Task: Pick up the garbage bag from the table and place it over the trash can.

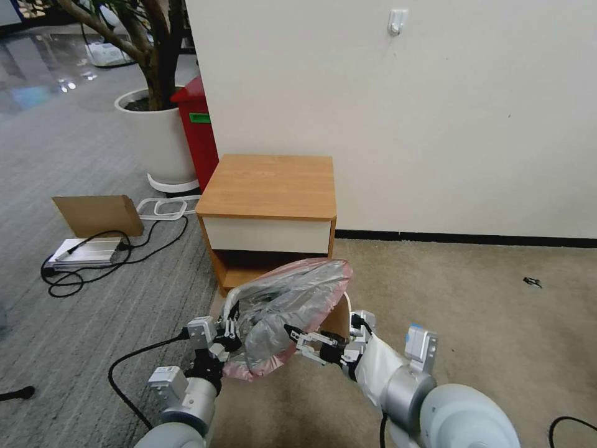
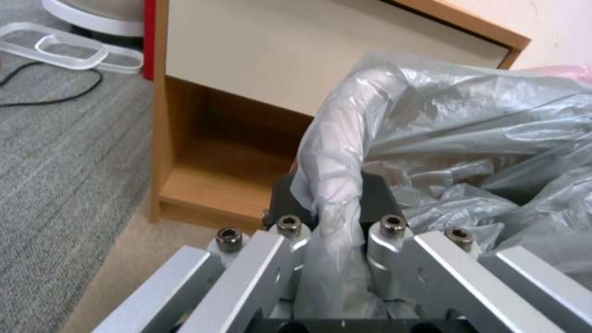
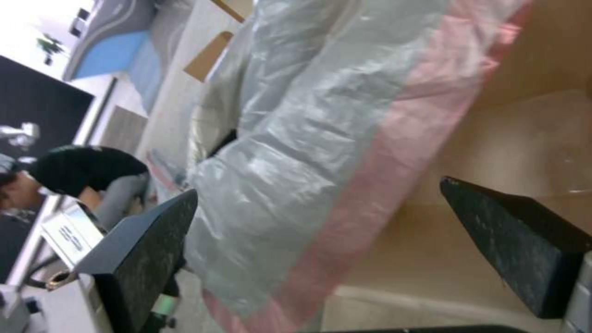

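Note:
The garbage bag (image 1: 289,305), crinkly grey plastic with a pink edge, is draped over the top of the trash can (image 1: 339,320), which stands on the floor just in front of the table (image 1: 270,183). Only a beige strip of the can's wall shows under the bag. My left gripper (image 1: 229,331) is at the bag's near left side, shut on a twisted fold of the garbage bag (image 2: 336,152). My right gripper (image 1: 303,341) is at the bag's near right edge, open. In the right wrist view its black pads (image 3: 145,259) stand wide apart around the pink rim of the bag (image 3: 370,185), beside the can's wall (image 3: 543,138).
A red bin (image 1: 199,134) and a white plant pot (image 1: 155,140) stand left of the table by the wall. A cardboard piece (image 1: 98,214), a silver box (image 1: 87,251) and black cables lie on the grey floor at left. Beige carpet at right is free.

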